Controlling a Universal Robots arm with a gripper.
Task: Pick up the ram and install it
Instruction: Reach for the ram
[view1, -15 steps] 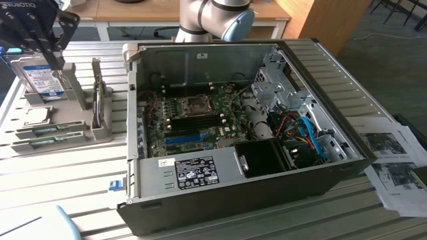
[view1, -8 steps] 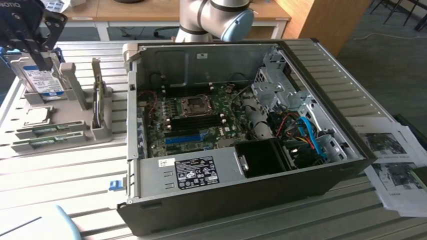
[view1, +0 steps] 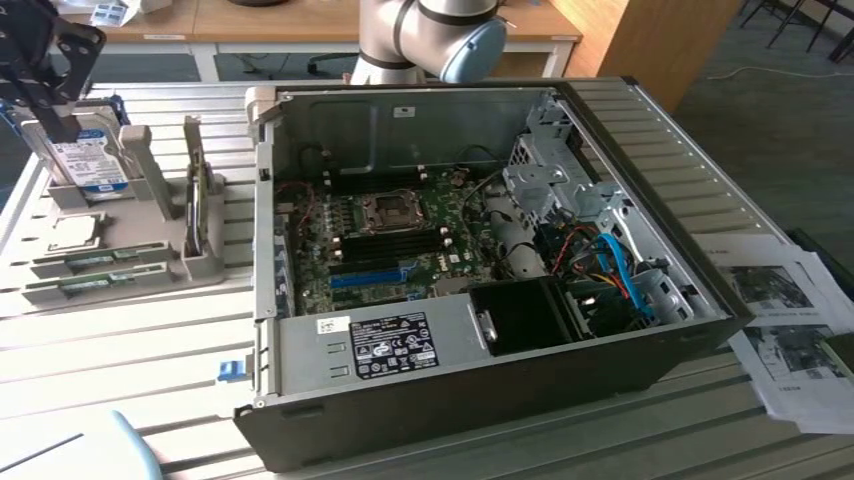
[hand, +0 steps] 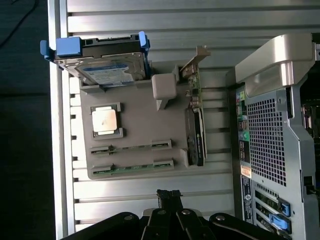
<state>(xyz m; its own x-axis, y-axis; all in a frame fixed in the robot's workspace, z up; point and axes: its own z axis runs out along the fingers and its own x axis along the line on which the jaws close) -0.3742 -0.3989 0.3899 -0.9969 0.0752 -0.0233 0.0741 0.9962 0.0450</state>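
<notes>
Closest to the lens is the tool (hand: 169, 196), its two fingers pressed together and holding nothing. Below it, on the slatted surface (hand: 150, 30), stands a grey tray (hand: 135, 115). The ram (hand: 131, 167) lies in this tray as a thin green stick, in the groove nearest to the fingertips, and a second stick (hand: 131, 148) lies just beyond it. Further from the tool are a square processor (hand: 105, 121) and the hard drive (hand: 107, 70). The open computer case (view1: 467, 390) stands to one side. I judge the work to be at the approach for the pick, since no stick is lifted. A grasp would call for the fingers to be opened first, then set across the thin board and lowered straight, because the groove is narrow
</notes>
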